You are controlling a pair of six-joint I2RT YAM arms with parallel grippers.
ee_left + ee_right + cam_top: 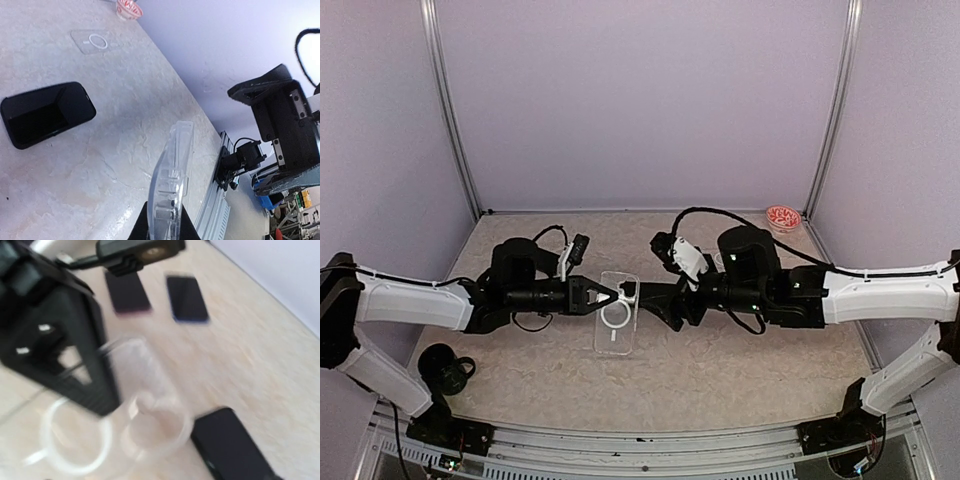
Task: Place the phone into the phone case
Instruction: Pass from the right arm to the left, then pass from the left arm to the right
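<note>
My left gripper [610, 296] is shut on the long side of a clear phone case [617, 325] with a white ring, holding it well above the middle of the table. In the left wrist view the case [172, 170] stands edge-on, rising from between my fingers [150, 227]. A black phone [47, 114] lies flat on the table beyond it. In the blurred right wrist view the phone [230, 445] lies at the lower right, beside the case [135, 370]. My right gripper [655, 300] hovers at the case's right edge, open and empty.
A red patterned bowl [783, 217] sits at the back right corner. A second clear case with a ring [95, 42] lies flat near it. Two more dark phones [127, 292] [187, 297] lie beyond the left gripper. A black round object [445, 368] rests at the front left.
</note>
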